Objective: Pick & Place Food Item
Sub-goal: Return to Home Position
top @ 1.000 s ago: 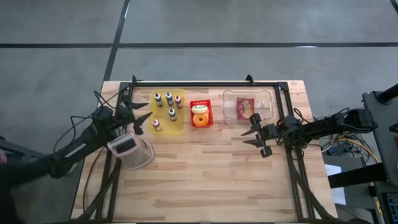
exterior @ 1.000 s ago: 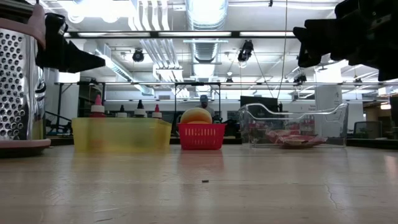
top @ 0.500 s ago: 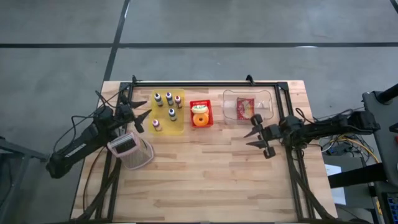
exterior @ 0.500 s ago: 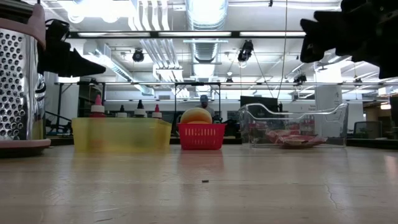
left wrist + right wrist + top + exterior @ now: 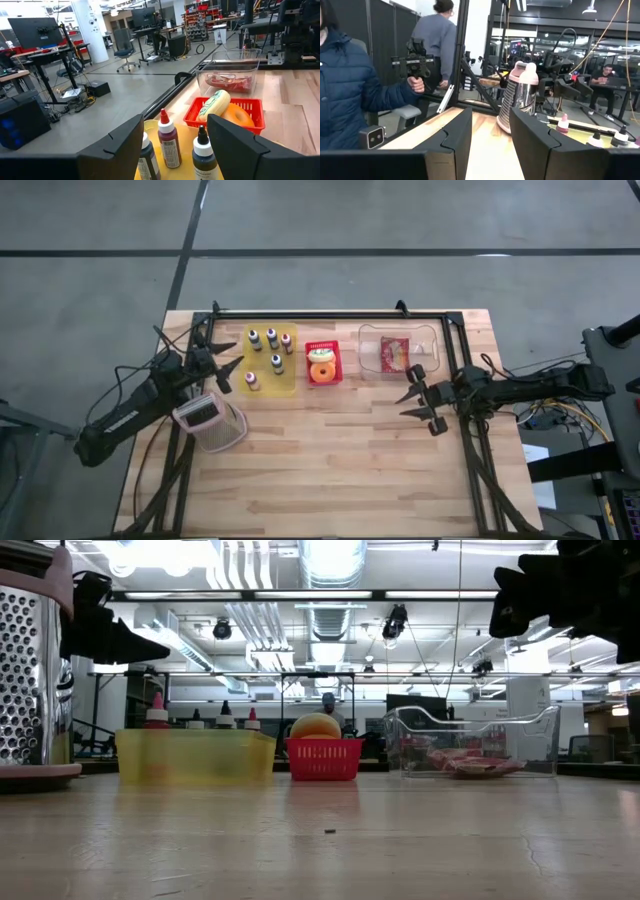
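Now: left gripper point(image 5: 236, 356) near table's point(image 5: 330, 470) left edge, beside yellow bin point(image 5: 262, 385), fingers spread, empty. Orange donut point(image 5: 321, 372) in red bin point(image 5: 335, 350), mid back edge. Right gripper point(image 5: 405, 406) toward right edge, fingers apart, empty.

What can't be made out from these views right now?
- Orange donut: low view, the wall of the red bin hides it; which food peeks over the rim is unclear.
- Clear bin contents: high view, too small to identify.
- Bottles: left wrist view, lower parts of the nearer two cut off by the bottom edge.
- Right pincer: low view, cut off by the top edge.
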`<act>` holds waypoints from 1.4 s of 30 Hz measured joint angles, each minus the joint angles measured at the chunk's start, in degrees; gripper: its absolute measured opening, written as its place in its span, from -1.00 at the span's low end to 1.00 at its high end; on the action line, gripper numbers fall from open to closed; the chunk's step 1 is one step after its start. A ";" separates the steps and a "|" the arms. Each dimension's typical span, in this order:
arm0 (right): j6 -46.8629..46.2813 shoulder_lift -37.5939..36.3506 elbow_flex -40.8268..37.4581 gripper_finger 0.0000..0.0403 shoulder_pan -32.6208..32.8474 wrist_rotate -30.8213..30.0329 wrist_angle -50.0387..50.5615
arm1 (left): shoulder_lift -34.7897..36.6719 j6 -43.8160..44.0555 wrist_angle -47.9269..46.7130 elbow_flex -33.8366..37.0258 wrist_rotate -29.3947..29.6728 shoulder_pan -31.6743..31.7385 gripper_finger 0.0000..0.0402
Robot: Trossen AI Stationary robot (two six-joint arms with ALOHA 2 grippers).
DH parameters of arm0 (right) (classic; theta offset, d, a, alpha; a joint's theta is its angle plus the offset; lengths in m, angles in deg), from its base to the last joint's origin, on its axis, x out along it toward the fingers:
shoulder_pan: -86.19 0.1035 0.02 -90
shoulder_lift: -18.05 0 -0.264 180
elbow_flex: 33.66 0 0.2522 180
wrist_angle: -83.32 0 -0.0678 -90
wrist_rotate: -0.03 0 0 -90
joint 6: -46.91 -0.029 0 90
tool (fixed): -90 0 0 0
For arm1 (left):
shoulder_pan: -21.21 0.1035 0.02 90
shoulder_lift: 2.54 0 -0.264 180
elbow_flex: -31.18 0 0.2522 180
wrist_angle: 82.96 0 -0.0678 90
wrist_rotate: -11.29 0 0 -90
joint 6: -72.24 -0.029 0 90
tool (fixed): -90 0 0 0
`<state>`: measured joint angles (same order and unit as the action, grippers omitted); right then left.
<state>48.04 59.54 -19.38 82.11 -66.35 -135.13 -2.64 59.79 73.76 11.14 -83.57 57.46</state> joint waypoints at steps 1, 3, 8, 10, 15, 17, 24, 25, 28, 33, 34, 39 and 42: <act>0.01 -0.20 0.00 -0.37 0.03 -0.60 0.02 | 0.00 0.00 0.00 0.00 0.00 0.00 0.11; 0.04 -0.23 0.00 -0.37 0.03 -2.73 0.06 | 0.00 0.20 0.04 0.00 0.00 0.00 0.11; -0.12 -0.38 0.00 -0.37 0.00 -7.11 2.63 | 0.00 0.35 0.83 0.00 -0.50 -0.02 0.11; -1.03 -1.12 0.00 -0.37 0.00 -7.13 2.69 | 0.02 0.42 0.78 0.00 -0.52 0.00 0.11; -1.26 -7.13 0.00 -0.37 -1.54 -7.13 6.97 | 0.02 0.42 0.39 0.00 -0.68 0.00 0.11; -3.33 -11.64 0.00 -0.37 -2.59 -7.11 12.89 | 0.02 0.44 0.02 0.00 -0.72 0.00 0.11; -2.91 -28.05 0.00 -0.37 -3.48 -6.90 25.96 | 0.01 0.44 0.00 0.01 -2.89 0.00 0.11; -2.79 -30.14 0.00 -0.37 -3.48 -6.86 27.80 | 0.01 0.44 0.03 0.02 -2.89 0.00 0.11; -2.84 -36.02 0.00 -0.37 -3.48 -6.85 34.14 | 0.02 0.44 0.70 0.02 -2.93 0.00 0.11; -4.66 -41.50 0.11 -0.37 -3.43 -5.20 34.98 | 0.02 0.44 1.14 0.00 -3.04 0.00 0.11; -4.33 -41.42 0.08 -0.37 -3.43 -3.92 34.41 | 0.02 0.44 1.17 0.02 -3.06 -0.02 0.11; -3.17 -41.46 0.02 -0.37 -3.43 -1.67 35.67 | -0.06 0.44 1.60 0.02 -3.06 0.00 0.11; -2.20 -40.98 0.02 -0.37 -3.43 -1.65 35.93 | -0.07 0.44 1.66 0.02 -3.05 -0.01 0.11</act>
<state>45.84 18.56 -19.36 78.68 -68.00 -99.20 -2.71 60.23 75.41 11.16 -86.62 57.45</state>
